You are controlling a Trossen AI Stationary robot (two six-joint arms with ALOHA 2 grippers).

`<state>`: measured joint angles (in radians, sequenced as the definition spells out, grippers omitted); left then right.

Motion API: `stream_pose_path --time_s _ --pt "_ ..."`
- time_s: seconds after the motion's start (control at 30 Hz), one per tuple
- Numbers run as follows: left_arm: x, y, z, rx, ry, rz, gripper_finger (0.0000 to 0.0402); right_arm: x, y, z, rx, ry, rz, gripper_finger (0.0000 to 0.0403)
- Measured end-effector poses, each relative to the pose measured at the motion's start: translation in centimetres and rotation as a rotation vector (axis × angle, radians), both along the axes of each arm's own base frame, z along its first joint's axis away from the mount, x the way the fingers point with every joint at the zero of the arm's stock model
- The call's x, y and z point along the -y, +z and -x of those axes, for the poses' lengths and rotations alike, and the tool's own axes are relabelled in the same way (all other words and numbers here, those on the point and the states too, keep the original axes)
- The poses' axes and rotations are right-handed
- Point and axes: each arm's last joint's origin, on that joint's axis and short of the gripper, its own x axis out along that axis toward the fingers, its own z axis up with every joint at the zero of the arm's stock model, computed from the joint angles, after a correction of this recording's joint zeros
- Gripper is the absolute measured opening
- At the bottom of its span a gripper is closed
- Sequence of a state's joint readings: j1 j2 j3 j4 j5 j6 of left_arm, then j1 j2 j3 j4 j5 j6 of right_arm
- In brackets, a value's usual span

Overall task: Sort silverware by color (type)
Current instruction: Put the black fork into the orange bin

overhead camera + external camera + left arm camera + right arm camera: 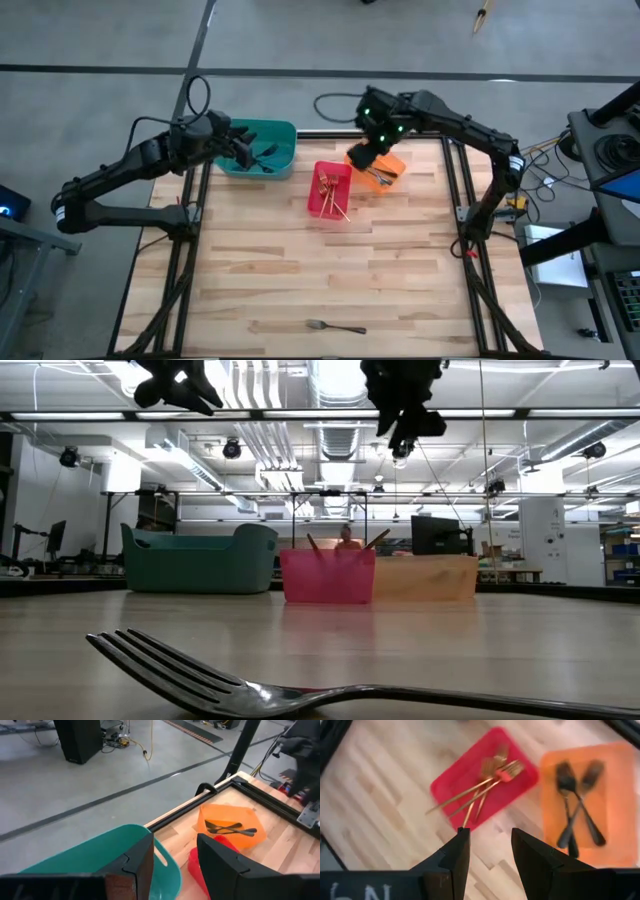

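Left arm reaches in from the table's left edge, its left gripper (pixel 240 146) raised over the teal bin (pixel 285 135) at the far left of the bin row. Its fingers (pixel 220 865) stand apart with nothing between them.

Right arm bends in from the far right corner, the right gripper (pixel 362 158) held above the gap between the red bin (pixel 318 203) and the orange bin (pixel 397 160). Its fingers (pixel 455 852) are likewise parted and empty.

Silverware location: gold forks (pixel 480 790) lie crossed in the red bin, just ahead of the right gripper's tips. Three dark utensils (pixel 577 805) lie crossed in the orange bin, beside it. Dark utensils (pixel 262 155) rest inside the teal bin, under the left gripper. One silver fork (pixel 335 326) lies alone on the wooden table (pixel 300 270) near the front edge, well apart from both grippers and from all three bins.
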<state>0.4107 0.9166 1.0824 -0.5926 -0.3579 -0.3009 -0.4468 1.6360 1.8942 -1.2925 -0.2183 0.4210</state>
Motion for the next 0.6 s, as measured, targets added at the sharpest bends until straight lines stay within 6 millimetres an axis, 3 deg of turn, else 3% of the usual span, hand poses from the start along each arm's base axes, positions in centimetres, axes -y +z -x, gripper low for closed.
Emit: stream_pose_path --time_s 0.2,0.37,0.5,0.6 --pt "0.1 0.0 -0.1 0.080 0.016 0.090 0.0130 -2.6 -0.5 -2.1 0.026 0.229 0.084 0.0134" --pt "1.1 -0.1 -0.6 0.165 -0.145 0.258 0.0130 -5.6 -0.7 -3.0 0.032 0.313 0.013 0.0134" --pt "2.5 -0.3 -1.1 0.149 -0.256 0.297 0.0130 -9.9 -0.6 -4.0 0.043 0.343 -0.051 0.0134" --pt "4.0 -0.3 -1.4 0.135 -0.345 0.304 0.0130 -14.3 -0.7 -5.0 0.068 0.373 -0.064 0.0134"
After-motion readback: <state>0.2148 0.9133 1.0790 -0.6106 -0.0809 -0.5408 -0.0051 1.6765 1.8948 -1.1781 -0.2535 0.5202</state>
